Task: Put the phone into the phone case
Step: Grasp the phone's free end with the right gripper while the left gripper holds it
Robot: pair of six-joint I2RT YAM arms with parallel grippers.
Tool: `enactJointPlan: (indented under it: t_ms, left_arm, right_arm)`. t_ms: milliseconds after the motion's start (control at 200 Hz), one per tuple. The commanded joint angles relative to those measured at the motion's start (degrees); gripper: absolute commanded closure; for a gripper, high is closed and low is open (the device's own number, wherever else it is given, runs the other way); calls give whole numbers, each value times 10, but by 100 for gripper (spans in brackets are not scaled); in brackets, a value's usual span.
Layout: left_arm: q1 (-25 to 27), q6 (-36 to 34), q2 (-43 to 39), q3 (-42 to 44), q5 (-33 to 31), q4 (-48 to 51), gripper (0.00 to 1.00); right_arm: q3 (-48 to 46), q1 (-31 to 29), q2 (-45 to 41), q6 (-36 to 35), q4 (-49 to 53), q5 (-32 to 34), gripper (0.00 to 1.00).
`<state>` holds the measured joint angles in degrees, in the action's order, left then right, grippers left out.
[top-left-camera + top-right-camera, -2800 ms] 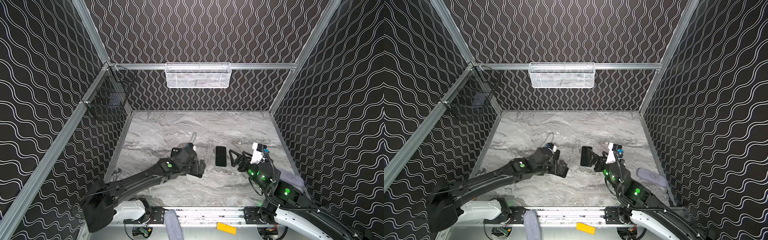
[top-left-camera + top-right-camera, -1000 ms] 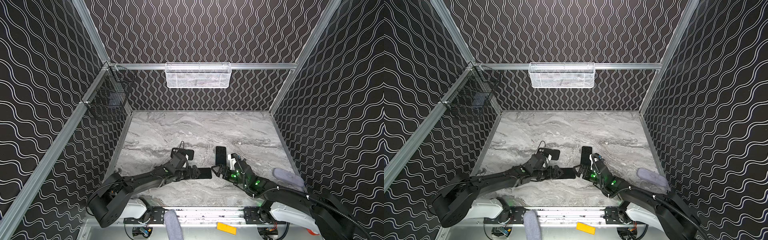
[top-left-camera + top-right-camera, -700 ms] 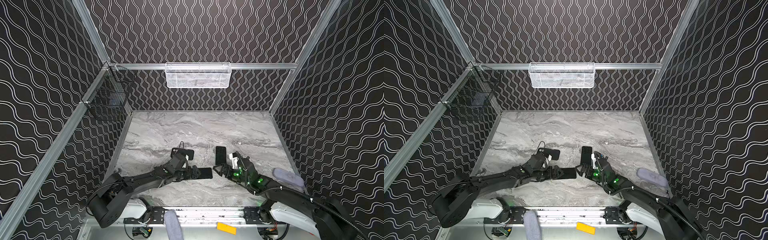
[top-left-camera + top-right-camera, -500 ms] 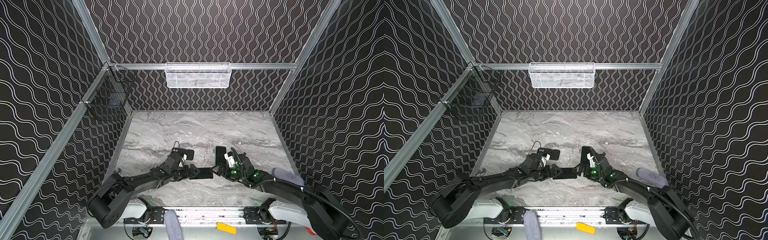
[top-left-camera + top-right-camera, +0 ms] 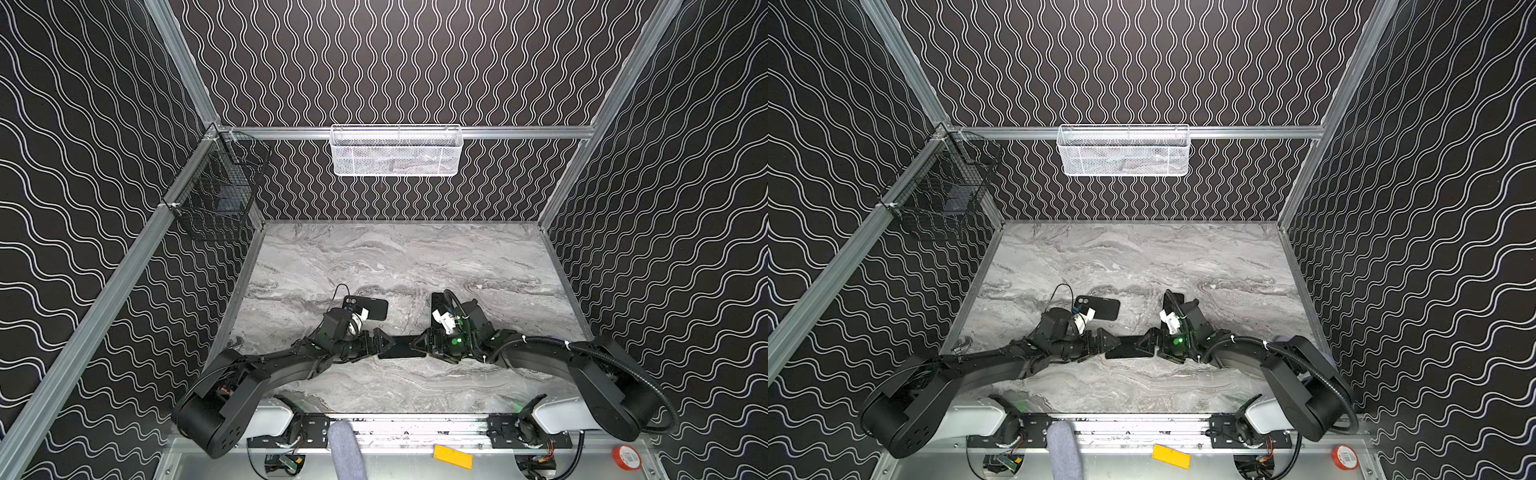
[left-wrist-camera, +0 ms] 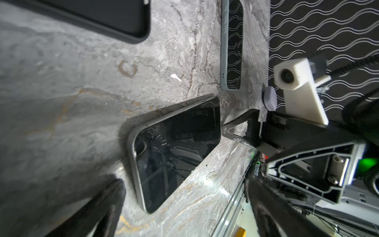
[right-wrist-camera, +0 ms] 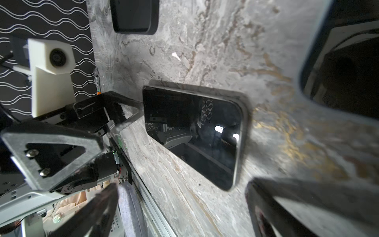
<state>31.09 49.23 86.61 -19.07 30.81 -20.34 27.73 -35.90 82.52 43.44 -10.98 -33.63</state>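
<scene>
The phone (image 5: 401,352) (image 5: 1128,352), black glass with a silver rim, lies flat near the table's front, seen in both top views. My left gripper (image 5: 383,343) (image 5: 1109,340) is low at its left end, open. Facing it at the right end is my right gripper (image 5: 420,345) (image 5: 1149,341), also open. In the left wrist view the phone (image 6: 176,151) lies just ahead of my open left gripper (image 6: 184,215). The right wrist view shows the phone (image 7: 194,133) ahead of my open right gripper (image 7: 184,209). The black phone case (image 5: 370,308) (image 6: 92,16) (image 7: 135,16) lies behind the left wrist.
A second phone (image 5: 437,305) (image 6: 232,45) with a pale blue edge lies behind the right wrist, partly hidden. A white mesh basket (image 5: 397,151) hangs on the back wall and a black wire basket (image 5: 216,199) on the left wall. The table's front rail (image 5: 399,419) is close.
My right gripper has swung left and down to the phone's right end. The left gripper has settled lower at the left end. The phone has stayed flat on the table.
</scene>
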Motion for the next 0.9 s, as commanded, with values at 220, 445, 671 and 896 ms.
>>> enactJointPlan:
  t_ms: [220, 445, 671, 896]
  left_arm:
    - [-22, -7, 69, 22, 4, 0, 1]
    - [-26, -26, 57, 15, 12, 30, 1]
    - [-27, -28, 40, 14, 11, 40, 2]
    - [-27, -27, 25, 13, 5, 52, 9]
  right_arm:
    - [10, 0, 40, -25, 4, 26, 2]
    - [11, 2, 40, -23, -1, 41, 2]
    - [9, 3, 66, -16, -22, 33, 2]
    - [4, 4, 72, -15, -30, 33, 2]
